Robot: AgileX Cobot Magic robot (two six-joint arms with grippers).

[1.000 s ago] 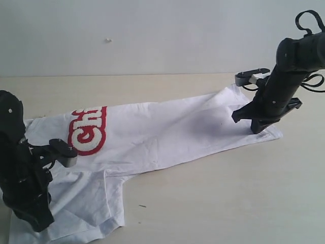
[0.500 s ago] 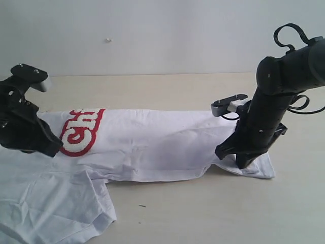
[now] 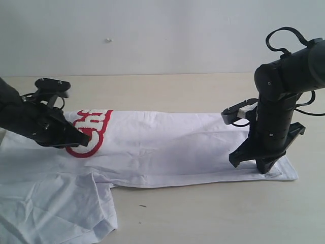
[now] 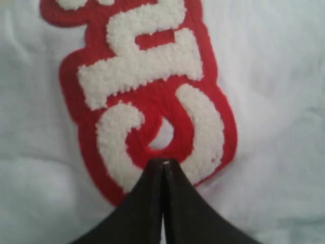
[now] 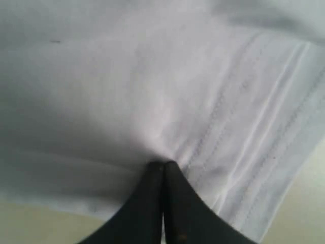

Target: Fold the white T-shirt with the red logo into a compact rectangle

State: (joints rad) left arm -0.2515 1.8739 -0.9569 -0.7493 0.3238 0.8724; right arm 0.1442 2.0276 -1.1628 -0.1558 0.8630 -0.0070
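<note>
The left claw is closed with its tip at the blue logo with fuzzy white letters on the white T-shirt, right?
Not quite. The logo is red, not blue. The left wrist view shows the left claw closed with its tip at the red logo with fuzzy white letters on the white T-shirt.

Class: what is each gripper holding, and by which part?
Only one pinches the white T-shirt: left gripper empty over the red logo's end, right gripper by the stitched hem.
</note>
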